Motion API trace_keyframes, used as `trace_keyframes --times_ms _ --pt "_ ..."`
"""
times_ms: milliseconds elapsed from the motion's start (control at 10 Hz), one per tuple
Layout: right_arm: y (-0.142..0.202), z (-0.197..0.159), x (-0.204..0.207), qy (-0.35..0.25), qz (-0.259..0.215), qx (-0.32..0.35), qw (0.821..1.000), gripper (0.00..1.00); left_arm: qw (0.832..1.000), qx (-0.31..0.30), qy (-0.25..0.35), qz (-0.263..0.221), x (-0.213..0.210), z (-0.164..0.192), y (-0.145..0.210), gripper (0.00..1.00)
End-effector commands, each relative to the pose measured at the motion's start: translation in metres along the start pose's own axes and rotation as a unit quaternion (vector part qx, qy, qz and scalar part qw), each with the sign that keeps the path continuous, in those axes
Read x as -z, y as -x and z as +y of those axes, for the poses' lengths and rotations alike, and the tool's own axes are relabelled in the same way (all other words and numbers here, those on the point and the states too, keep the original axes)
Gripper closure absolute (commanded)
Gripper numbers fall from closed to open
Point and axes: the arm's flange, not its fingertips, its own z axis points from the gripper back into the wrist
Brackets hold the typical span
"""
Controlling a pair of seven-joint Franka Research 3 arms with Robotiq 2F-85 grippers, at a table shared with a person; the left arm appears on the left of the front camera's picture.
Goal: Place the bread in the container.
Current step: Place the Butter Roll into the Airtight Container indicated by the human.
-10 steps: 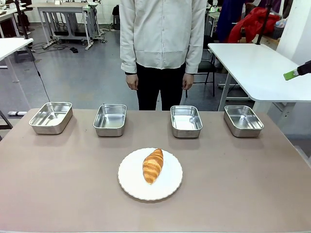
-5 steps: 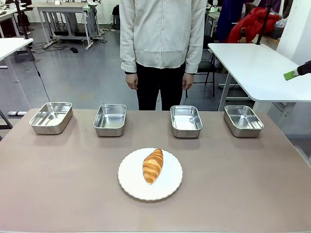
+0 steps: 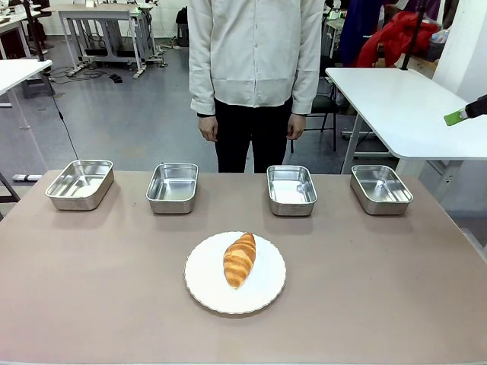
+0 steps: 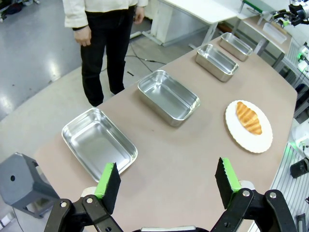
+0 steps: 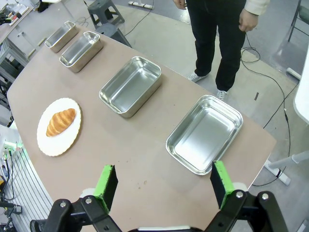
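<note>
left wrist view: your left gripper [image 4: 167, 176] is wide and empty, like the right gripper [image 5: 164, 181]; the croissant [image 4: 248, 118] sits ahead to its right, so pinch gently across the middle.

Golden-brown, ridged bread [image 3: 240, 259]; white plate [image 3: 204, 278]; shiny silver containers [image 3: 172, 187]; dull brown table [image 3: 380, 293].
</note>
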Motion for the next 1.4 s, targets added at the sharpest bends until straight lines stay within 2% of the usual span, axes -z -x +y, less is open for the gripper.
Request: trace_keyframes --times_ms 0,1300 --pt "-0.0012 0.0002 0.0001 -0.003 -0.006 -0.002 1.0 0.0 1.0 0.007 0.005 -0.005 -0.0039 -0.0008 0.0007 0.0" --pt "-0.0012 0.0002 0.0001 -0.003 -0.006 -0.002 1.0 0.0 1.0 0.007 0.005 -0.005 -0.0039 -0.0008 0.0007 0.0"
